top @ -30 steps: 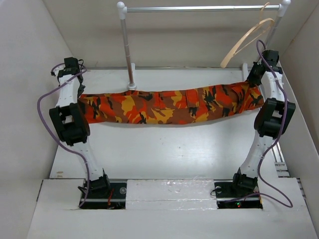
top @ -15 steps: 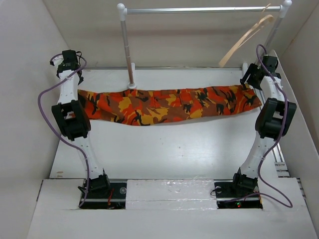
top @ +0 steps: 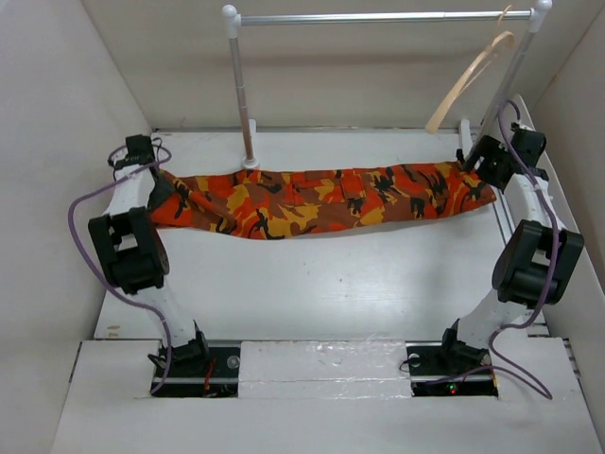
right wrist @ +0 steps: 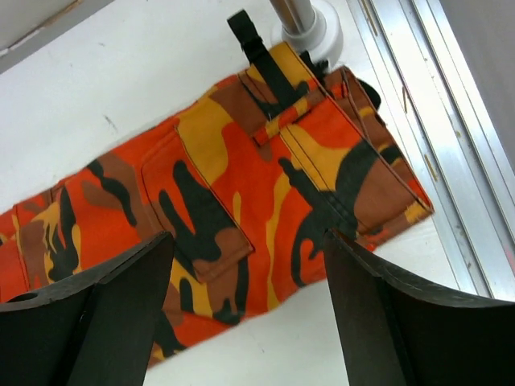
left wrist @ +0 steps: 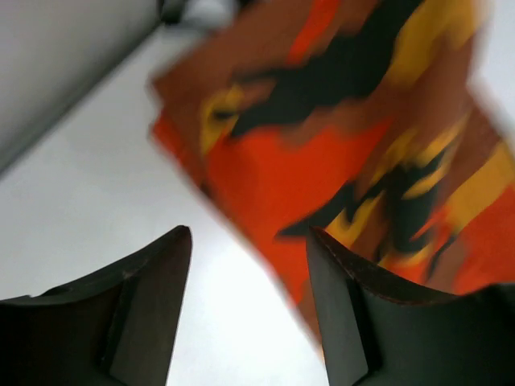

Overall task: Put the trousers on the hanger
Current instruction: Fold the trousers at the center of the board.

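Note:
The camouflage trousers (top: 321, 200) lie stretched flat across the table, left to right. My left gripper (top: 161, 186) hovers at their left end. In the left wrist view it (left wrist: 249, 235) is open, and the blurred leg end (left wrist: 322, 145) runs just past the right fingertip, ungripped. My right gripper (top: 478, 163) is over the right end. In the right wrist view it (right wrist: 248, 237) stands open above the waist part (right wrist: 265, 161), holding nothing. The pale wooden hanger (top: 468, 80) hangs tilted from the right end of the rail, above and behind the right gripper.
The metal clothes rail (top: 378, 16) spans the back on two white-topped posts; its left post (top: 244, 104) stands just behind the trousers, and a post foot (right wrist: 310, 24) sits beside the waist. A metal track (right wrist: 451, 121) edges the table (top: 312, 293) on the right. Walls close in on both sides.
Both grippers have opened and let go of the trousers, which dropped from a taut raised span onto the table. The left gripper came down nearer; the right moved forward, away from the post.

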{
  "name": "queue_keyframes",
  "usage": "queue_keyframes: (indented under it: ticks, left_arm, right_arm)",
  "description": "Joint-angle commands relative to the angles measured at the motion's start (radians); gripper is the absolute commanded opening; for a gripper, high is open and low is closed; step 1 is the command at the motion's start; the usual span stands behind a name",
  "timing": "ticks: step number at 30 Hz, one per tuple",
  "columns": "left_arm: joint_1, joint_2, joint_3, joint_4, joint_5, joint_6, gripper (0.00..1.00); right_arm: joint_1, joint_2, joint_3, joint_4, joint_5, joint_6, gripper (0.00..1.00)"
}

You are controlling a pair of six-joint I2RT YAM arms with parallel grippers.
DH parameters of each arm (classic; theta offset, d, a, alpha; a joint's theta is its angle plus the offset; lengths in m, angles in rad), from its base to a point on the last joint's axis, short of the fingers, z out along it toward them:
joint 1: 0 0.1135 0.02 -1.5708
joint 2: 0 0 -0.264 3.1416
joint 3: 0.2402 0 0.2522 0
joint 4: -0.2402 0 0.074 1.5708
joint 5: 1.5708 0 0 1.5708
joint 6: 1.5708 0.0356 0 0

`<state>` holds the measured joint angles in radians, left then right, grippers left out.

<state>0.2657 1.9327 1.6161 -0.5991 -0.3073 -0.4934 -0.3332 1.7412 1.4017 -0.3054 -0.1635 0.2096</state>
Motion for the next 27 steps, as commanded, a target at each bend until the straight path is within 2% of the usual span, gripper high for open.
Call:
queue_keyframes:
  ticks: [1, 3, 5, 7, 10, 12, 13, 15, 16, 19, 22, 25, 26, 27]
  left_arm:
    - [0.046, -0.228, -0.259, 0.105, 0.094, -0.060, 0.54]
    - [0.094, -0.326, -0.416, 0.177, 0.174, -0.105, 0.51]
    - [0.118, -0.363, -0.476, 0.206, 0.209, -0.126, 0.49]
    - [0.130, -0.345, -0.501, 0.225, 0.252, -0.145, 0.47]
    - [0.130, -0.264, -0.466, 0.206, 0.252, -0.177, 0.45]
    - [0.130, -0.221, -0.458, 0.223, 0.251, -0.192, 0.45]
    - [0.130, -0.209, -0.458, 0.232, 0.252, -0.207, 0.46]
    - [0.139, -0.173, -0.447, 0.252, 0.261, -0.220, 0.47]
    - [0.139, -0.161, -0.441, 0.252, 0.260, -0.224, 0.47]
    - [0.139, -0.112, -0.426, 0.248, 0.258, -0.235, 0.47]
    - [0.139, -0.089, -0.430, 0.260, 0.252, -0.231, 0.44]
    - [0.139, -0.075, -0.432, 0.266, 0.235, -0.221, 0.35]
    - [0.139, -0.066, -0.430, 0.266, 0.237, -0.220, 0.31]
    - [0.139, -0.060, -0.429, 0.265, 0.240, -0.217, 0.22]
  right_arm:
    - [-0.024, -0.074, -0.076, 0.097, -0.077, -0.003, 0.80]
    - [-0.024, -0.095, -0.127, 0.115, -0.085, 0.002, 0.80]
    - [-0.024, -0.115, -0.170, 0.124, -0.094, 0.011, 0.80]
    - [-0.036, -0.118, -0.196, 0.138, -0.137, 0.025, 0.58]
    - [-0.075, -0.134, -0.243, 0.138, -0.148, 0.034, 0.00]
    - [-0.088, -0.152, -0.286, 0.155, -0.151, 0.042, 0.00]
    - [-0.102, -0.154, -0.296, 0.157, -0.154, 0.048, 0.05]
    - [-0.124, -0.152, -0.326, 0.175, -0.182, 0.076, 0.26]
    - [-0.133, -0.146, -0.363, 0.190, -0.215, 0.094, 0.47]
    - [-0.158, -0.103, -0.417, 0.221, -0.260, 0.105, 0.67]
    - [-0.181, -0.062, -0.452, 0.296, -0.307, 0.126, 0.71]
    - [-0.181, 0.012, -0.445, 0.354, -0.317, 0.163, 0.71]
    - [-0.181, 0.038, -0.443, 0.371, -0.315, 0.187, 0.71]
    - [-0.181, 0.050, -0.441, 0.397, -0.314, 0.200, 0.71]
